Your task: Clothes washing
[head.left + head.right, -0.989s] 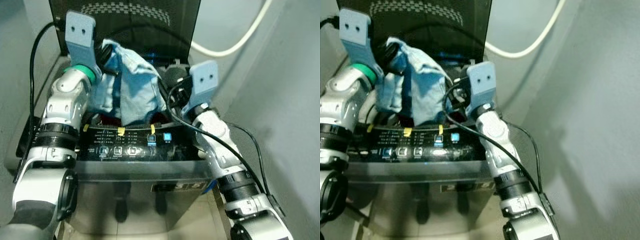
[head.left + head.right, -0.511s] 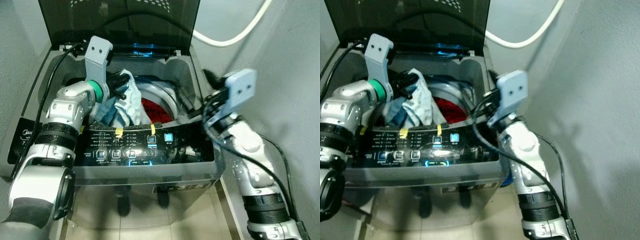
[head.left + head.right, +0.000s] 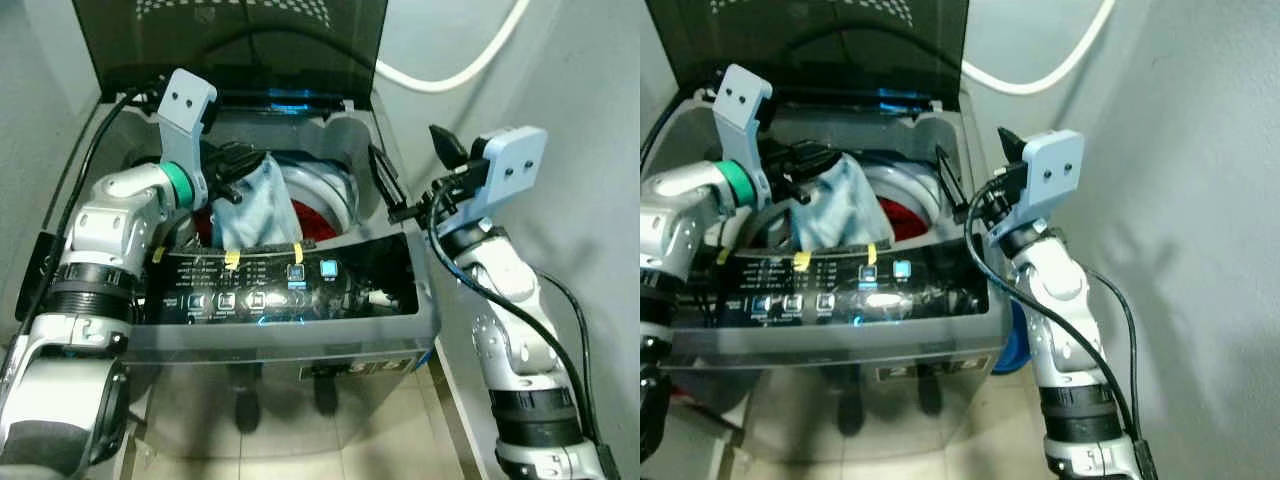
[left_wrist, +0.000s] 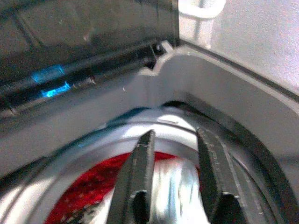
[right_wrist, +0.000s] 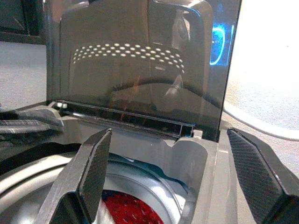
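Observation:
A top-loading washing machine point(image 3: 400, 310) stands before me with its dark lid point(image 3: 240, 45) raised. My left gripper point(image 3: 235, 172) reaches over the drum's left side, shut on a light blue cloth point(image 3: 265, 205) that hangs down into the drum. In the left wrist view the cloth point(image 4: 173, 186) lies between the fingers point(image 4: 140, 177). A red garment point(image 3: 312, 210) lies deeper in the drum point(image 5: 140, 179). My right gripper point(image 3: 402, 142) hovers above the machine's right rim, open and holding nothing; its fingers point(image 5: 88, 172) stand wide apart.
The lit control panel point(image 3: 290, 285) runs along the machine's front edge. A white hose point(image 3: 450, 75) loops on the wall behind. A grey wall point(image 3: 580, 200) stands close on the right. A blue object point(image 3: 1015, 340) sits low beside the machine, above the tiled floor point(image 3: 380, 440).
The left gripper has lowered the blue cloth from above the machine into the drum. The right gripper has let go of the cloth and swung right to the rim, open.

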{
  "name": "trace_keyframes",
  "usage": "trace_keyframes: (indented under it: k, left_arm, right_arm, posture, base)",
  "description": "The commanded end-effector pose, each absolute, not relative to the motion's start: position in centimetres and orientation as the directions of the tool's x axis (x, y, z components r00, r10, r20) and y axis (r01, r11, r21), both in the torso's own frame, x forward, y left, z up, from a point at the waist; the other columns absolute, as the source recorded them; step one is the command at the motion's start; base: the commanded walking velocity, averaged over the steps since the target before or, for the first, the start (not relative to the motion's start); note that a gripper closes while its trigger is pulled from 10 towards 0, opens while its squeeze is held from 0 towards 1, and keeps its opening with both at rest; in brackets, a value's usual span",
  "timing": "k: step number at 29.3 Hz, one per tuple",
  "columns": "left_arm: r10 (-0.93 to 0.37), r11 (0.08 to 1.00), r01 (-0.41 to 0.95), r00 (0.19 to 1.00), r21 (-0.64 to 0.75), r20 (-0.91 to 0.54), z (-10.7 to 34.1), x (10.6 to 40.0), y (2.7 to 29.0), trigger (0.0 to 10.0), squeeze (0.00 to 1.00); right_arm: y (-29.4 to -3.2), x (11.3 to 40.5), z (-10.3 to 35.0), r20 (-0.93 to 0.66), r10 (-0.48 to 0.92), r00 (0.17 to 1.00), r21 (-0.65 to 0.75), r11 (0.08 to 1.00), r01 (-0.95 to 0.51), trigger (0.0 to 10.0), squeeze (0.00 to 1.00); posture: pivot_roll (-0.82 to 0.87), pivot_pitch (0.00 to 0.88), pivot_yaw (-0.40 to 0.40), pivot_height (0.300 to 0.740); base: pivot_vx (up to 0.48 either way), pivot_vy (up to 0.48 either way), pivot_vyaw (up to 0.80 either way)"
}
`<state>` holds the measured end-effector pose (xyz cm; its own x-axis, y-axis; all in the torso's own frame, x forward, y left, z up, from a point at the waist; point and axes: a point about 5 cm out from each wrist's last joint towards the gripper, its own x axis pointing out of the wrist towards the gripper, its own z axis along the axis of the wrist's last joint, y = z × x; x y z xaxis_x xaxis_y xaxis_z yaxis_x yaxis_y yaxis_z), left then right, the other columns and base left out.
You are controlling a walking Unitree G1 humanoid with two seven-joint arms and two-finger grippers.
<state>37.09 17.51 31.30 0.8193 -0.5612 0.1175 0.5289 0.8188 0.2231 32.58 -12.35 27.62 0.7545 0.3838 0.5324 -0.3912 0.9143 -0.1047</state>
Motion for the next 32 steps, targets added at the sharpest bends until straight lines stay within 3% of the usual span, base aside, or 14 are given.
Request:
trace_keyframes:
  k: [1, 6, 9, 14, 20, 26, 28, 29, 32]
  left_arm:
    - [-0.548, 0.826, 0.499, 0.821, 0.264, 0.163, 31.7, 36.0, 17.1, 10.0, 0.00]
    - [-0.516, 0.839, 0.402, 0.801, 0.366, 0.303, 32.7, 34.1, 16.2, 10.0, 0.00]
    - [-0.548, 0.817, 0.374, 0.740, 0.439, 0.390, 32.1, 30.6, 14.0, 10.0, 0.00]
    - [-0.574, 0.796, 0.377, 0.720, 0.474, 0.390, 31.1, 29.3, 13.1, 10.0, 0.00]
    - [-0.517, 0.824, 0.301, 0.747, 0.480, 0.418, 30.7, 29.1, 13.1, 10.0, 0.00]
    - [-0.162, 0.976, 0.067, 0.860, 0.209, 0.484, 30.3, 31.4, 17.1, 10.0, 0.00]
    - [-0.119, 0.982, 0.030, 0.866, 0.188, 0.485, 30.3, 31.6, 17.6, 10.0, 0.00]
    - [-0.041, 0.989, -0.034, 0.868, 0.142, 0.495, 30.2, 32.2, 18.6, 10.0, 0.00]
    - [-0.010, 0.988, -0.069, 0.862, 0.138, 0.507, 30.2, 32.6, 18.9, 10.0, 0.00]
  right_arm:
    - [-12.4, 32.5, 27.5, 0.534, 0.378, 0.756, -0.096, 0.916, -0.390, 10.0, 0.00]
    - [-12.6, 32.4, 27.4, 0.533, 0.373, 0.760, -0.096, 0.919, -0.383, 10.0, 0.00]
    - [-13.0, 32.3, 27.2, 0.526, 0.360, 0.770, -0.089, 0.924, -0.371, 10.0, 0.00]
    - [-13.1, 32.4, 26.9, 0.521, 0.355, 0.777, -0.087, 0.927, -0.365, 10.0, 0.00]
    - [-12.8, 32.6, 26.7, 0.518, 0.347, 0.782, -0.080, 0.930, -0.360, 10.0, 0.00]
    - [-14.3, 33.4, 26.1, 0.513, 0.175, 0.840, -0.008, 0.980, -0.199, 10.0, 0.00]
    - [-14.7, 33.5, 25.9, 0.508, 0.144, 0.849, 0.006, 0.985, -0.170, 10.0, 0.00]
    - [-15.8, 33.7, 25.4, 0.489, 0.058, 0.870, 0.050, 0.994, -0.094, 10.0, 0.00]
    - [-16.4, 33.9, 25.0, 0.477, 0.024, 0.878, 0.065, 0.996, -0.062, 10.0, 0.00]
  posture:
    - [0.08, 0.092, 0.023, 0.740]
    - [0.08, 0.088, 0.020, 0.740]
    - [0.09, 0.083, 0.011, 0.740]
    - [0.09, 0.081, 0.007, 0.740]
    - [0.11, 0.075, 0.001, 0.740]
    - [0.10, 0.047, -0.011, 0.740]
    - [0.10, 0.047, -0.011, 0.740]
    - [0.10, 0.036, -0.022, 0.740]
    - [0.10, 0.026, -0.036, 0.740]
  base:
    - [0.000, 0.000, 0.00]
    - [0.000, 0.000, 0.00]
    - [0.000, 0.000, 0.00]
    - [0.000, 0.000, 0.00]
    - [0.000, 0.000, 0.00]
    - [0.000, 0.000, 0.00]
    - [0.000, 0.000, 0.00]
    - [0.000, 0.000, 0.00]
    - [0.000, 0.000, 0.00]
